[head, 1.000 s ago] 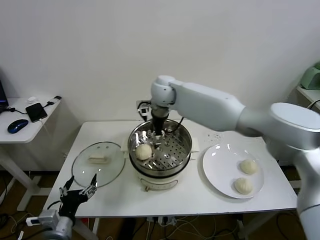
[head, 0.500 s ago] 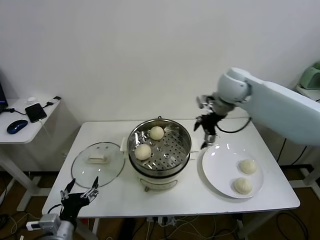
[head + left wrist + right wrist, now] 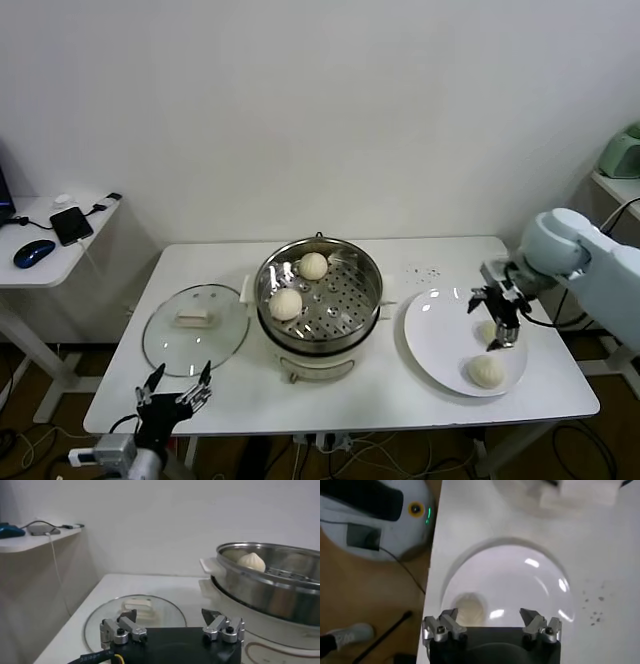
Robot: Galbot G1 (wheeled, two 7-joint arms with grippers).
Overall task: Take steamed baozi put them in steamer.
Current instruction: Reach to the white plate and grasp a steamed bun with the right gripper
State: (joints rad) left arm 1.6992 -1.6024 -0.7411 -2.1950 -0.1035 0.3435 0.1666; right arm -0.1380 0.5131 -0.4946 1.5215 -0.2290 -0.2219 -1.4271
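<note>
Right gripper (image 3: 497,318) hovers over the plate (image 3: 435,340), fingers apart, directly above one baozi (image 3: 489,330). Left gripper (image 3: 176,392), fingers spread, idles at the table's (image 3: 400,395) near edge.

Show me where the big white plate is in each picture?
Head view: the flat round white plate lies on the table at the robot's right, beside the shiny steel steamer, holding two buns.
Left wrist view: not in it.
Right wrist view: the plate fills the middle, above the end effector.
Shared landmark: the cream-white bun on the plate.
</note>
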